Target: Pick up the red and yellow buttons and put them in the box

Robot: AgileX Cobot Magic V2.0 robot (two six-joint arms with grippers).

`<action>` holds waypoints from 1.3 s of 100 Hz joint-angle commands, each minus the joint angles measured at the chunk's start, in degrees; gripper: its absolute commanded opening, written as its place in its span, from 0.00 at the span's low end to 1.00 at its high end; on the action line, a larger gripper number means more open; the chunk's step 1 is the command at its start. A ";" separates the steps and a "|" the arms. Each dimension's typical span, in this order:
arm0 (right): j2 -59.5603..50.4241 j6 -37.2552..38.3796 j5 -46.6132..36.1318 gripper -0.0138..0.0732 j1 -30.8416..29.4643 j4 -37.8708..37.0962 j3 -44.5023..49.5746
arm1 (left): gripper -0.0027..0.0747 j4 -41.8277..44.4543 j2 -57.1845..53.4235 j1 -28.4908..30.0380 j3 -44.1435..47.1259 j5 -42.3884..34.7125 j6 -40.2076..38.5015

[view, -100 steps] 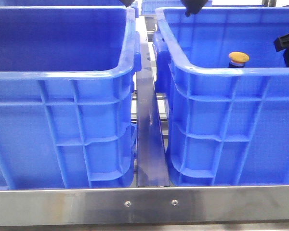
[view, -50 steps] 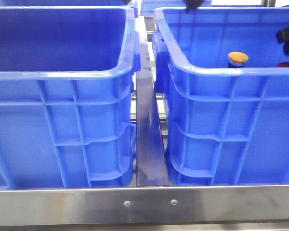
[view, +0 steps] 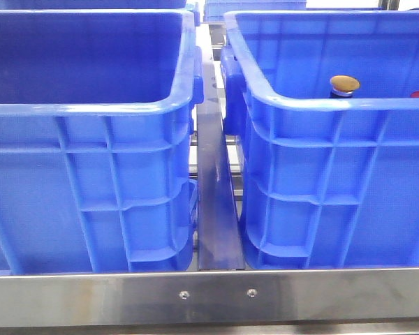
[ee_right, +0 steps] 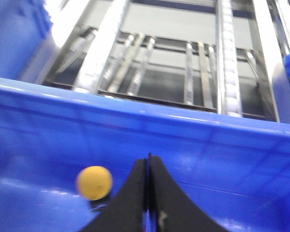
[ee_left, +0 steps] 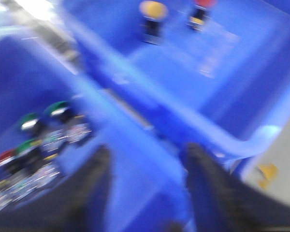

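Fingers of the right gripper are pressed together, empty, above the box; yellow button stands just beside them. Left gripper gapes, empty; red button stands farther off.

An industrial sorting or assembly workstation — two large blue plastic crates sit side by side on a bare steel frame, with metal roller rails beyond at 12 o'clock — factory-line hardware throughout.
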 commanded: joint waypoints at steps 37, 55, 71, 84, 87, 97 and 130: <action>-24.47 -0.38 0.24 0.09 -0.07 4.05 13.61 | 0.01 22.09 -24.26 -0.03 13.94 1.46 -21.97; -33.96 -0.38 -1.10 0.09 -0.07 5.07 21.19 | 0.01 27.74 -31.66 -0.03 17.21 6.04 -23.41; -41.25 -0.38 -2.76 0.09 -0.07 7.79 28.41 | 0.01 27.74 -38.02 -0.03 19.36 6.06 -24.37; -46.60 -0.38 -3.77 0.09 -0.07 8.21 33.59 | 0.01 27.56 -42.30 -0.03 22.17 5.82 -24.37; -47.89 -0.38 -3.85 0.09 -0.07 8.21 34.77 | 0.01 27.56 -43.02 -0.03 22.54 5.82 -24.37; -50.86 -0.38 -3.67 0.09 -0.07 8.21 37.15 | 0.01 27.51 -44.67 -0.03 23.40 5.92 -24.37; -51.78 -0.38 -2.51 0.09 -0.07 8.21 38.27 | 0.01 27.62 -45.13 -0.03 23.40 6.05 -24.37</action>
